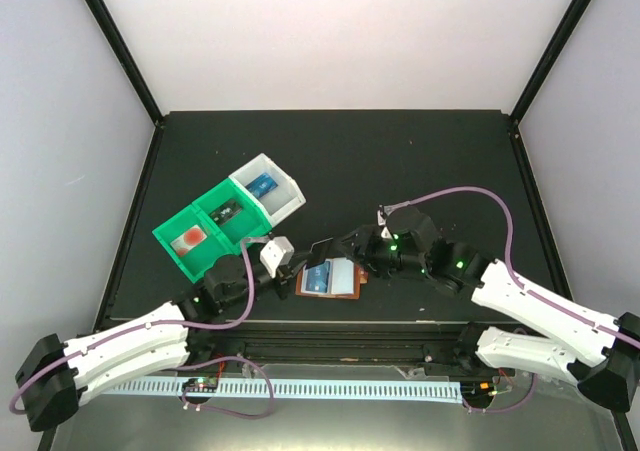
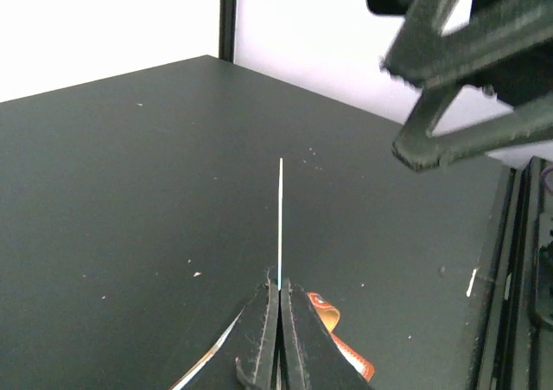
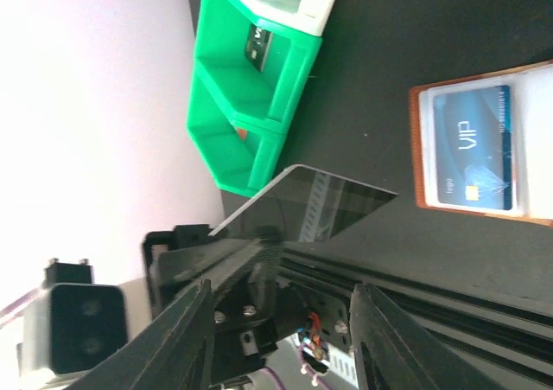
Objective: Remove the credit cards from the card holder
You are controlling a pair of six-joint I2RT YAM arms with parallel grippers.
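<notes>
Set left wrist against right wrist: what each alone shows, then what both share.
Left wrist only: the table's far corner, and the held card edge-on. Right wrist only: the green bin and the blue card in the holder. Both: that held card in the shut left tool, the open right tool, part of the holder, the table.

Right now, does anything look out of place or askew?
Only the dark card: the shut left gripper holds it edge-up above the table. A blue card sits in the card holder; nothing looks spilled or damaged.
</notes>
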